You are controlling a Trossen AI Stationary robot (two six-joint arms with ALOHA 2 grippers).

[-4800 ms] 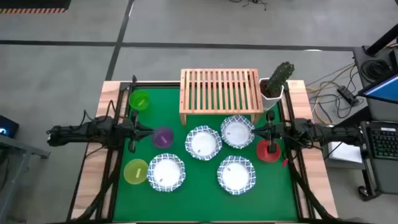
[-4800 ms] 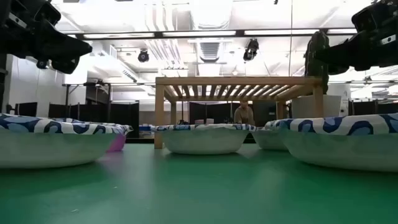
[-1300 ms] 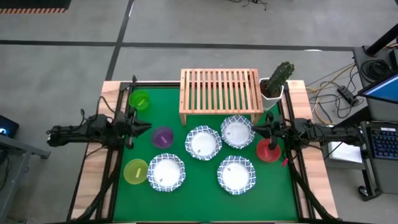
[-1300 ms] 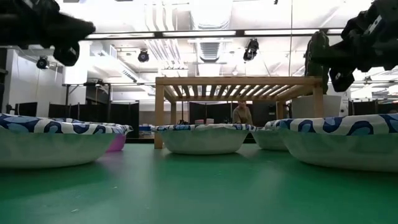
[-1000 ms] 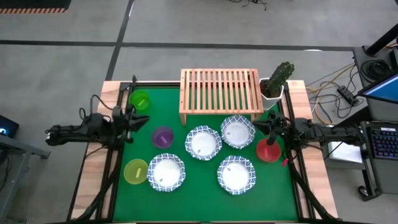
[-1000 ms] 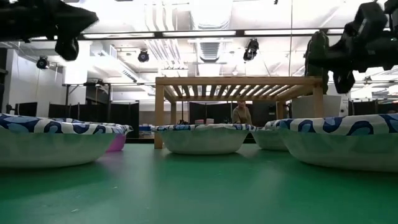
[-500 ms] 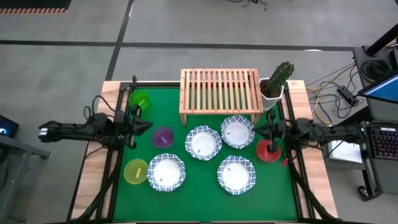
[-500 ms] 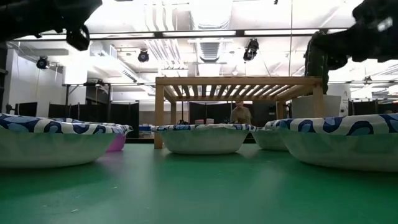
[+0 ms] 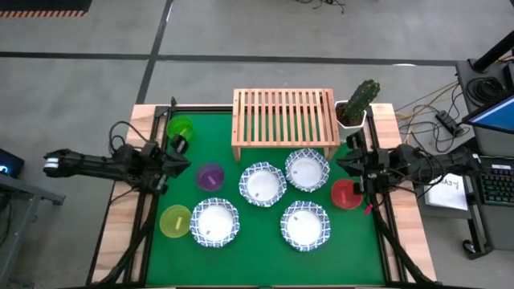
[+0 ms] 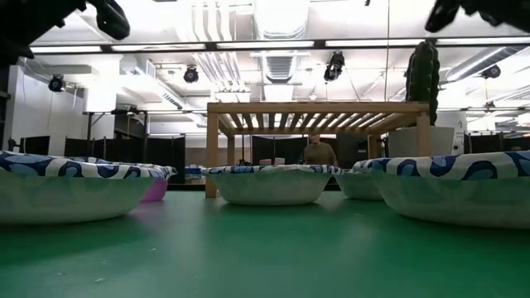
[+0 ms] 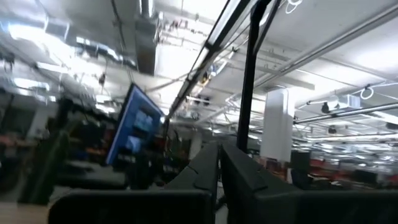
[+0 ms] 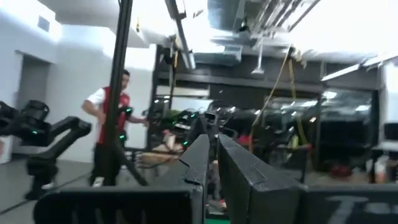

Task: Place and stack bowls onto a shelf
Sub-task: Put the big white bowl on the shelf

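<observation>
We've pulled both claws back and up, left claw (image 9: 178, 155) now closed empty at the tabletop's left edge, right claw (image 9: 356, 168) near-closed at the right edge, bowls (image 9: 263, 184) still mid-tabletop, shelf (image 9: 284, 116) bare, nothing stacked.

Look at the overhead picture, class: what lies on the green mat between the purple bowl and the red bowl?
In the high view, two white blue-rimmed bowls lie between the purple bowl and the red bowl, in front of the shelf.
</observation>
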